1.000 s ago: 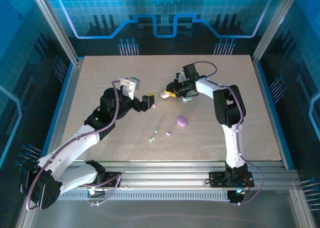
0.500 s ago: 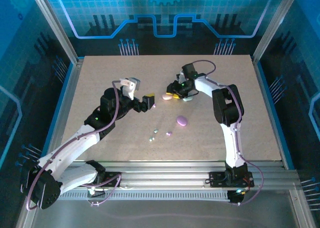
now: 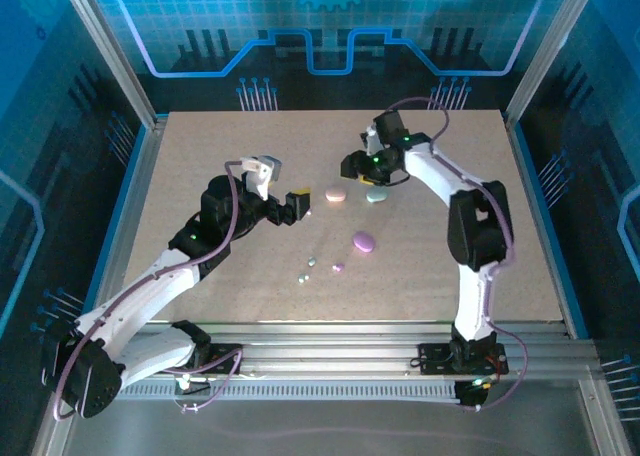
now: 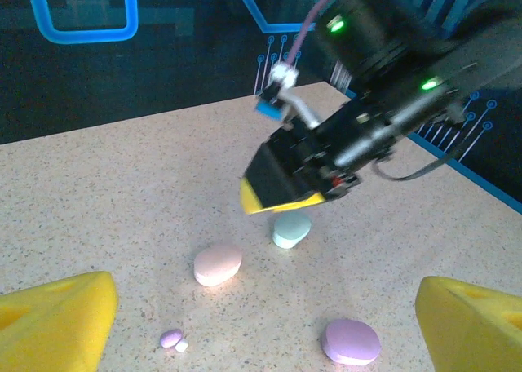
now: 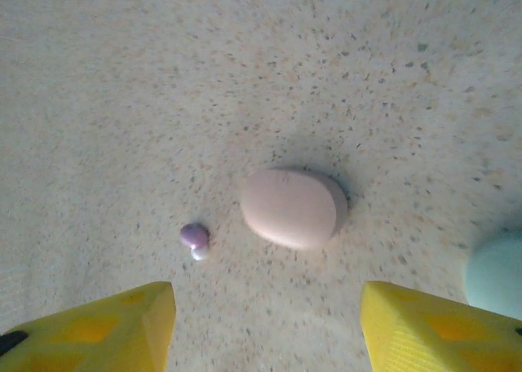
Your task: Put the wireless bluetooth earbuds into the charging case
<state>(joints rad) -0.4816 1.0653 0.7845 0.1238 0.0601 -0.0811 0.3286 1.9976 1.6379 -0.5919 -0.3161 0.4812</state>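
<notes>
Three closed oval cases lie mid-table: a pink case (image 3: 335,193) (image 4: 218,264) (image 5: 292,208), a mint case (image 3: 376,194) (image 4: 290,230) and a purple case (image 3: 364,241) (image 4: 351,341). A tiny purple earbud (image 5: 194,235) (image 4: 171,338) with a white piece against it rests left of the pink case. More earbuds (image 3: 313,261) (image 3: 338,268) lie nearer the front. My right gripper (image 3: 352,166) (image 5: 269,339) hovers open just behind the pink case, holding nothing. My left gripper (image 3: 295,204) (image 4: 261,339) is open, high over the table left of the cases.
The speckled table (image 3: 200,166) is framed by aluminium rails and blue panels. The right arm's wrist (image 4: 326,156) hangs over the mint case in the left wrist view. Bare table spreads to the far left and right of the cases.
The right gripper has opened, let go of the pink case and drawn back and up from it. The pink case now lies free. The left arm has stayed put.
</notes>
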